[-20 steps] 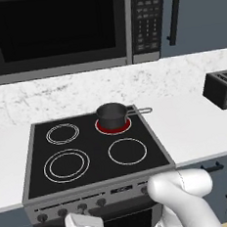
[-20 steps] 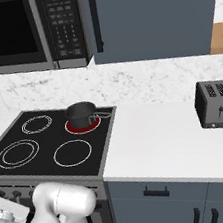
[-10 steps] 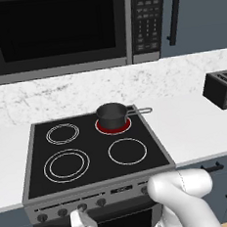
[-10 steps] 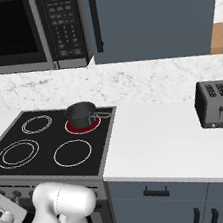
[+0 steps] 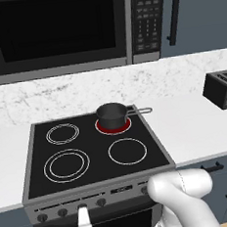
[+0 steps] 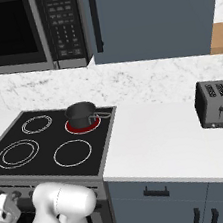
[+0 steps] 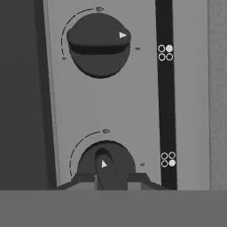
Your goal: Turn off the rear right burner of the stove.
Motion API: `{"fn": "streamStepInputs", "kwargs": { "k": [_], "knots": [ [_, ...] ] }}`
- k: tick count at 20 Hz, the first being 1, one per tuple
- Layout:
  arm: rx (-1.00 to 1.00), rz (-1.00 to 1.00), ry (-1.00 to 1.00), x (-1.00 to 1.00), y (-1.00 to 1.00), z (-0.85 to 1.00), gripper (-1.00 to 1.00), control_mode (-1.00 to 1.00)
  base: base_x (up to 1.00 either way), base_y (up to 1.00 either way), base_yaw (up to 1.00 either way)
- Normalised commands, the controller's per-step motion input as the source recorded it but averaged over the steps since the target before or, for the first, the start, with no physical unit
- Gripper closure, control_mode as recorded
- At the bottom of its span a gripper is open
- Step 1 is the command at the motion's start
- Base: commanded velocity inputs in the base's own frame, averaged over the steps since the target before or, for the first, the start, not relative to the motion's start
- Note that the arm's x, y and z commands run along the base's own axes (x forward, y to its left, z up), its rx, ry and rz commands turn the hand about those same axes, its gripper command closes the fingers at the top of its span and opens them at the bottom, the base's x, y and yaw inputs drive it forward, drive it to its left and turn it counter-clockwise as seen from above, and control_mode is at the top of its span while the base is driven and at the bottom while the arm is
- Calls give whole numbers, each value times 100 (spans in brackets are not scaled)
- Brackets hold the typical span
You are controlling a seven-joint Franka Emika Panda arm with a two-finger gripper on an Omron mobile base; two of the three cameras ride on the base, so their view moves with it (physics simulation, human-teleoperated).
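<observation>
Glowing red — rear right burner | saucepan on it — stove

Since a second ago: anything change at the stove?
The claw, shut on a knob of the stove front panel, edged slightly right along the panel and swung more upright in the left base view. Unchanged: the rear right burner still glows red, the saucepan sits on it, and the base has not moved.
</observation>
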Motion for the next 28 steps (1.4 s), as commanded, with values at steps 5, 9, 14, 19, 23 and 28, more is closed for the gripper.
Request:
{"fn": "streamStepInputs", "kwargs": {
  "k": [5, 9, 14, 19, 23, 28],
  "knots": [
    [46, -2, 0, 0, -3, 1, 100, -100, 0, 0, 0],
    [58, 0, 0, 0, -10, 0, 100, -100, 0, 0, 0],
    [63, 0, 0, 0, -7, 0, 100, -100, 0, 0, 0],
    [62, 0, 0, 0, -3, 0, 100, -100, 0, 0, 0],
    [60, -1, 0, 1, 0, 0, 100, -100, 0, 0, 0],
    [57, -2, 0, 0, 0, 0, 100, -100, 0, 0, 0]
  ]
}}
